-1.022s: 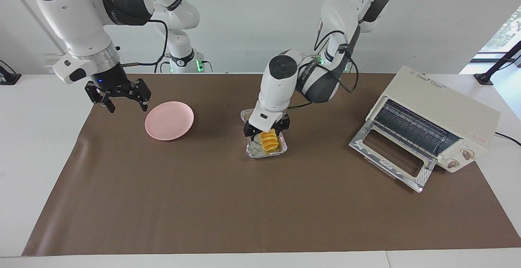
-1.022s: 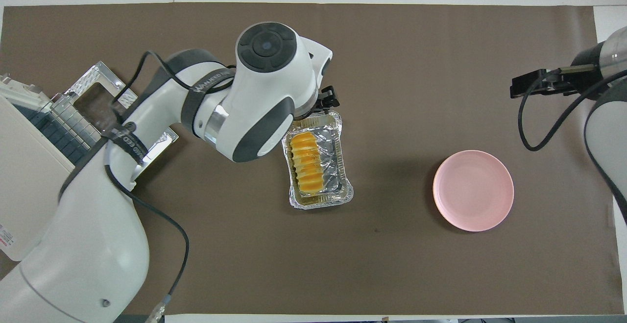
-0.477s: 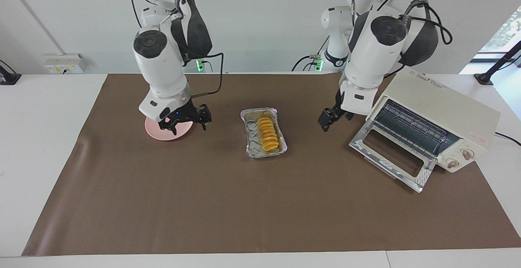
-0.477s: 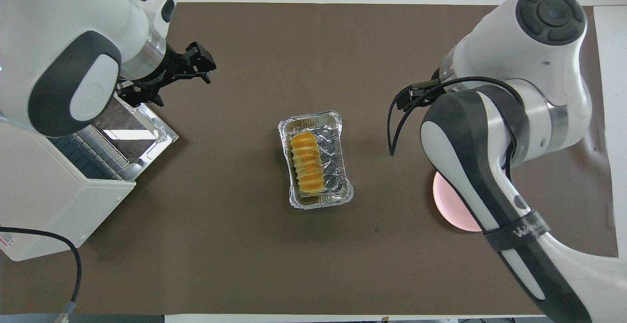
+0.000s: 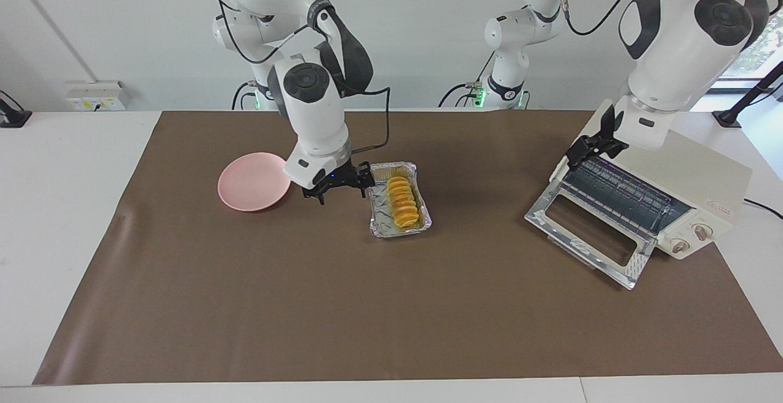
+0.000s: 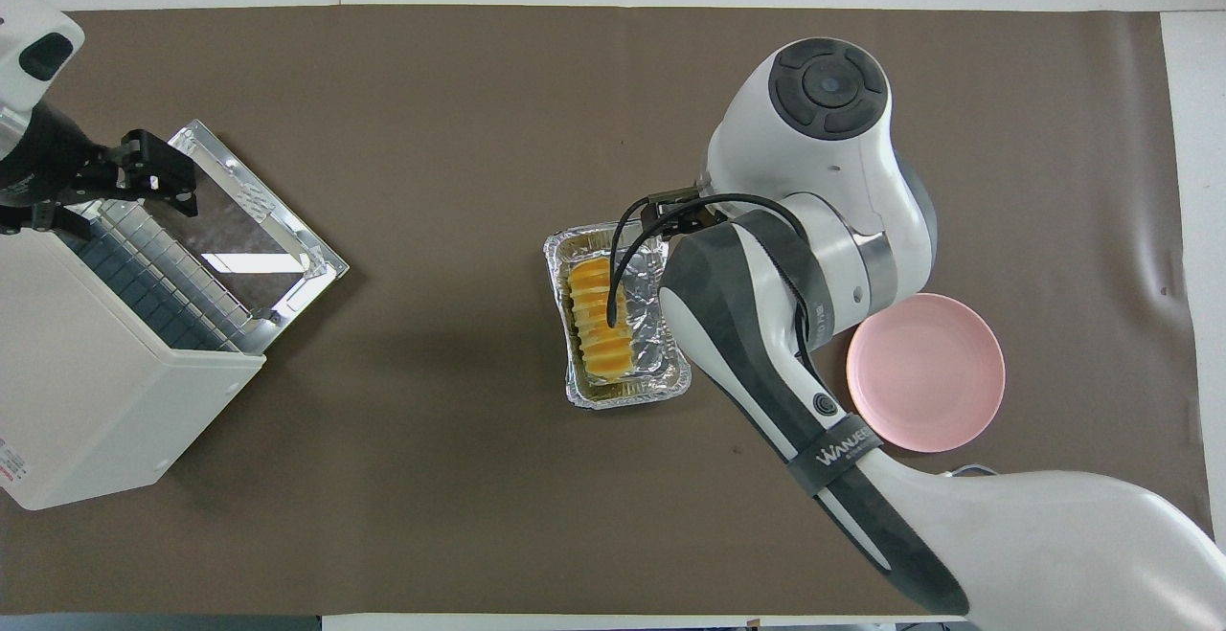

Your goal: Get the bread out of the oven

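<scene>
Now the bread (image 5: 404, 202), golden-yellow and ridged crosswise, lies in a crinkled foil tray (image 5: 380, 222) near the middle of the brown mat (image 5: 379, 311), outside the oven (image 5: 670, 173). It lies toward one long wall of the tray, with bare foil along the wall nearer the right arm's end.

Right gripper (image 5: 340, 190): released, fingers spread and pointing down, nothing between them. It hangs low over the mat between the foil tray and the pink plate (image 5: 254, 181). The tray's rim is just beside it toward the left arm's end; the plate sits close on the right arm's side. In the overhead view the arm's forearm covers part of the tray's edge, and only a little of the gripper (image 6: 682, 217) shows by the tray's corner.

Left gripper (image 5: 594, 144): also released, jaws apart and empty. It is up at the oven's top front edge, over the open cavity and the wire rack (image 5: 618, 192). The chrome-framed glass door (image 5: 584, 232) is folded down flat onto the mat below it. Two round knobs (image 5: 691, 239) sit on the oven's front panel, beside the cavity and away from this gripper. The bread is well apart from it, toward the right arm's end.
</scene>
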{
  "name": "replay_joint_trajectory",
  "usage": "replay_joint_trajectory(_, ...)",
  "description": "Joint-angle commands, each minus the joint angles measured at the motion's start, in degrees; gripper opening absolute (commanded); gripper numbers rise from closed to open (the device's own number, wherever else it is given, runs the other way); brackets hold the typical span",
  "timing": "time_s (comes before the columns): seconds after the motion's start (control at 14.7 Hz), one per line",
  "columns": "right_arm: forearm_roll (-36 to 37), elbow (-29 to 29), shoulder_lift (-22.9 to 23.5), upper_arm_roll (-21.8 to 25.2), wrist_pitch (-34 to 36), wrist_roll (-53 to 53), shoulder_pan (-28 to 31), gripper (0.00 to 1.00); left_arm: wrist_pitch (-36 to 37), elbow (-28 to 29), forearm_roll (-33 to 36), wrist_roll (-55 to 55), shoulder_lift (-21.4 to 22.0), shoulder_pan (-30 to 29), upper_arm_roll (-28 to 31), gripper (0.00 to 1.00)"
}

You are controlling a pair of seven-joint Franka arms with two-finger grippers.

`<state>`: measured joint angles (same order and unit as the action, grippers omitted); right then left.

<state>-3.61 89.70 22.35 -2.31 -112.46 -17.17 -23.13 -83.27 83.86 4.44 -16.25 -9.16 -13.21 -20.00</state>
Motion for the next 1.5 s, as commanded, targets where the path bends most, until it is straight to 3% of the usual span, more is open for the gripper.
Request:
replay_joint_trajectory(0.0,-0.43,0.55,2.09,0.20,-2.14,-0.50,0.11,1.00,1.09,5.26,-1.88,2.45,5.37,11.67,14.41,1.00)
replay_joint_trajectory(0.14,-0.43,3.79,1.83,0.29,-4.33,-1.45,-0.16,1.00,3.61,5.43,-4.44,8.89,5.82,12.42,16.74,1.00)
replay_joint_trajectory(0.34,-0.43,5.57,1.21,0.29,-4.08,-4.26,-0.24,1.00,3.72,5.87,-4.53,10.01,6.52,12.50,16.75,1.00)
replay_joint_trajectory(0.48,-0.43,6.01,0.86,0.20,-3.65,-5.15,-1.38,1.00,3.29,8.93,-4.53,9.83,9.85,12.59,16.75,1.00)
replay_joint_trajectory(0.75,-0.52,10.05,-0.55,0.20,-3.81,-6.12,-2.79,1.00,0.49,13.42,-4.62,9.92,12.58,13.21,16.75,1.00)
replay_joint_trajectory(1.02,-0.52,15.67,-2.04,0.20,-10.40,-6.82,-2.97,1.00,-4.16,15.19,-5.94,9.39,12.77,13.12,17.37,1.00)
replay_joint_trajectory(1.29,-0.69,17.09,-2.04,0.20,-12.69,-8.32,-4.38,0.96,-6.03,15.01,-5.94,9.48,12.59,12.86,17.28,1.00)
replay_joint_trajectory(1.43,-0.78,18.40,-2.22,0.20,-14.27,-8.93,-4.46,0.89,-5.77,14.75,-5.85,9.48,12.41,13.29,16.75,1.00)
